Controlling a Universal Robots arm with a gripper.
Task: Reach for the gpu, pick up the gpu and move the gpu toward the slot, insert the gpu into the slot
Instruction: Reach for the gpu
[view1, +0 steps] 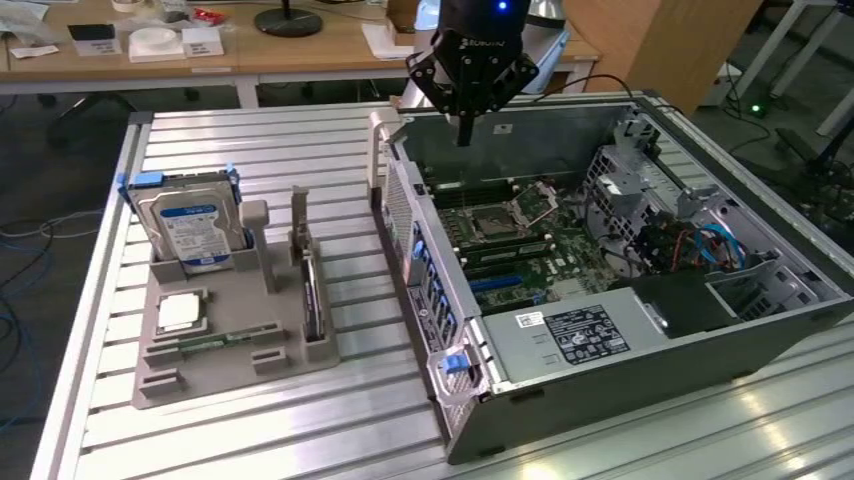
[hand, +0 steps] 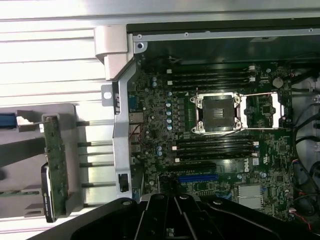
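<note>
The gripper (view1: 463, 132) is hanging over the inside of the open computer case (view1: 601, 395), its fingers looking pressed together and pinching nothing. Pale lettering is showing on the gripper body, too small to read with confidence.

The gpu (view1: 310, 295) is standing edgewise in a groove of the grey holder (view1: 214, 375) on the slatted table, well apart from the gripper. The same holder is carrying a hard drive (view1: 187, 225) with a blue-white label, upright at its far end, and a memory stick (view1: 214, 343) lying near its front edge.

Inside the case, the motherboard (hand: 160, 125) is lying flat, with white "DELL" lettering printed near the blue slot (hand: 197, 177). The silver processor socket (hand: 217, 112) is sitting between rows of dark memory strips. A black label (view1: 587, 335) with white print is facing up on the power supply; its text is unreadable.
</note>
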